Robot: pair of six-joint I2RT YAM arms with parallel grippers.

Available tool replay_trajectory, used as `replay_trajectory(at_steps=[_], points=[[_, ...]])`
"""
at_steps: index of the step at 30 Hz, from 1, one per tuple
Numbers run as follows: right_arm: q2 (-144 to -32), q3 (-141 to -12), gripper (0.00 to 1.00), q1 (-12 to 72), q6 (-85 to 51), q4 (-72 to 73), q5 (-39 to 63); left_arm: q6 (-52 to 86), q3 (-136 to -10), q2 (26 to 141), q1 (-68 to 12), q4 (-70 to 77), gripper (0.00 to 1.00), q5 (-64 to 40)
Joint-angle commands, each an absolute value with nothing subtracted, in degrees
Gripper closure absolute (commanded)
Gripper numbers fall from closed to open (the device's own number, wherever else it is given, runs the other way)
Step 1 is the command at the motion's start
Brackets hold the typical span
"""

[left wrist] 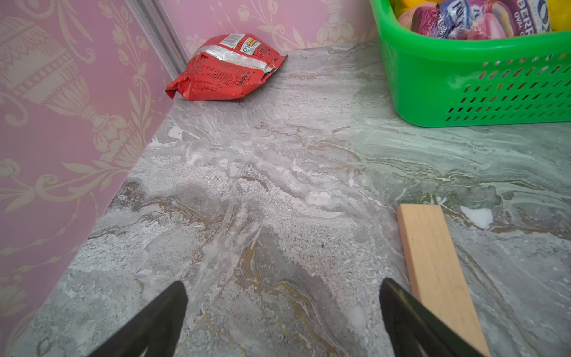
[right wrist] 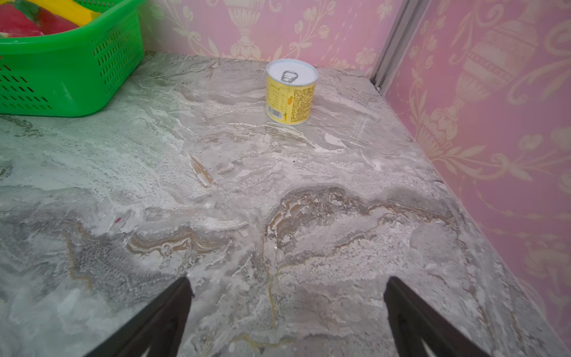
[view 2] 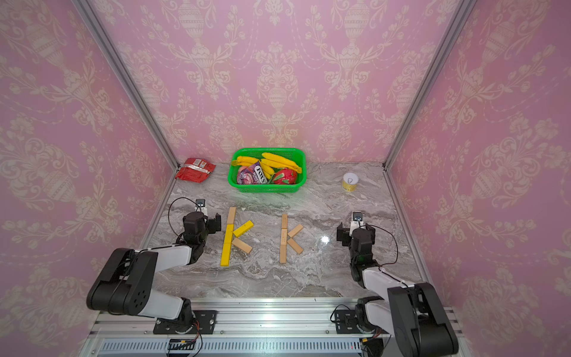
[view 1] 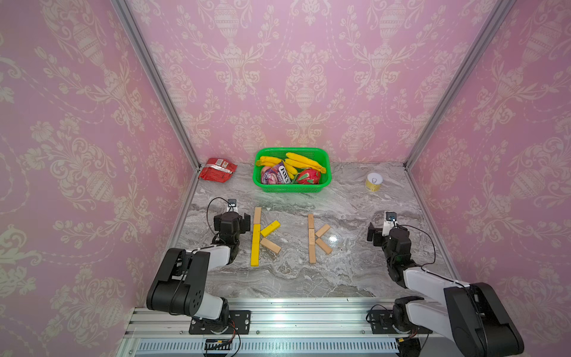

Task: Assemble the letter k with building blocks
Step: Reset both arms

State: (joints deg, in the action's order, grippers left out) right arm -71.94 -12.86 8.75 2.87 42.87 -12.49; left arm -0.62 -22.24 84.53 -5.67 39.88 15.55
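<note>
Top views, figures: two K shapes are laid flat mid-table, side by side and apart; the yellow-and-wood letter k (view 1: 255,239) sits nearer the left edge, the all-wood letter k (view 1: 311,238) nearer the right edge.
Top views, axis: each stem's long axis runs from the near edge to the far edge of the table (view 1: 293,278); the slanted blocks fan toward the right edge.
Left wrist, left gripper (left wrist: 282,287): jaws are spread wide and nothing is held; a wood stem block (left wrist: 432,262) lies just beside one finger.
Right wrist, right gripper (right wrist: 287,284): jaws are spread wide and empty over bare table; a can (right wrist: 292,92) stands near the far right corner.
Step, judged: both figures appear complete; only retreat is left.
Care: the left gripper is best raised straight up before any sideways move, so the stem block is not nudged.
</note>
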Motion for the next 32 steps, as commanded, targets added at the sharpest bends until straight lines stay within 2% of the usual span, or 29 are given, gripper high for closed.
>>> replay_trajectory(at_steps=[1,4,7,9,32], points=[[-78.56,-17.25,0.00,8.15,6.35,50.44,-4.99,-1.09,-20.11,86.15,-3.14,48.69,0.01,12.66],[-80.47,-18.40,0.00,5.09,3.28,49.83,-2.56,-0.22,-18.86,88.64,-1.40,53.33,0.01,9.37],[-89.30,-14.32,0.00,2.44,-0.75,68.79,-4.15,1.19,-22.36,90.80,-0.56,48.85,0.01,10.07],[-85.49,-18.78,0.00,1.65,-2.74,53.87,-6.55,2.96,-22.20,90.48,0.88,48.29,0.01,9.42],[-86.13,-18.70,0.00,1.94,-2.80,54.88,-8.34,1.34,-22.39,90.46,0.77,48.06,0.01,6.26]])
